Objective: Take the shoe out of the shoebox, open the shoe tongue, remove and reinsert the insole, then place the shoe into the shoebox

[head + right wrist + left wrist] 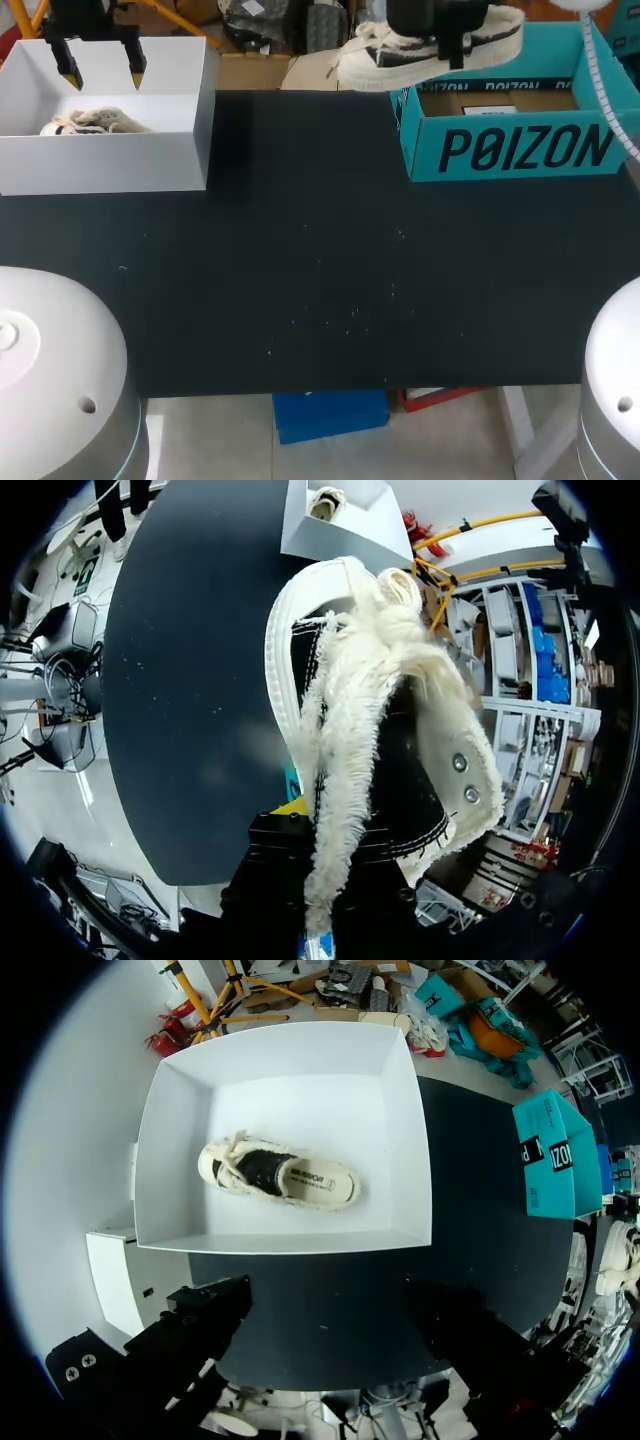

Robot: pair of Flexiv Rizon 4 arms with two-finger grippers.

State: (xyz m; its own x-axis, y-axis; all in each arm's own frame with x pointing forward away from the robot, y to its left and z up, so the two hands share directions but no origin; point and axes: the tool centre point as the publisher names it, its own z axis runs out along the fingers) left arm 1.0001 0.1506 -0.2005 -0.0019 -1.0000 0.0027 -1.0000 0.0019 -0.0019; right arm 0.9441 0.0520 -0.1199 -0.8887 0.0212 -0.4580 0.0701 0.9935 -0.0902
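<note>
My right pincer is pinching the cream-and-black canvas sneaker by its middle. It holds the sneaker in the air upright, sole down, above the far left corner of the teal cardboard shoebox. That shoebox stands open at the far right of the dark table, and I see only brown card and a white slip inside it.

I judge the task to be at one of its two ends. The sneaker is out of the shoebox and off the table. From this pose alone I cannot tell whether it is on its way out or on its way back in. I also cannot see the insole in any view, so I cannot say whether it has been pulled and refitted. If it has not, the tongue and insole work is all left, and then the return to the shoebox.

Seen from my right wrist, the sneaker has a thick cream rubber sole with a stitched edge and a black upper. It also has a shaggy, frayed cream strip running along the lacing and two metal eyelets on its side. It looks soft and floppy on top and firm at the sole.

My left pincer hangs spread over the white open-topped box at the far left, gripping nothing. A second sneaker of the same kind lies inside that box.
</note>
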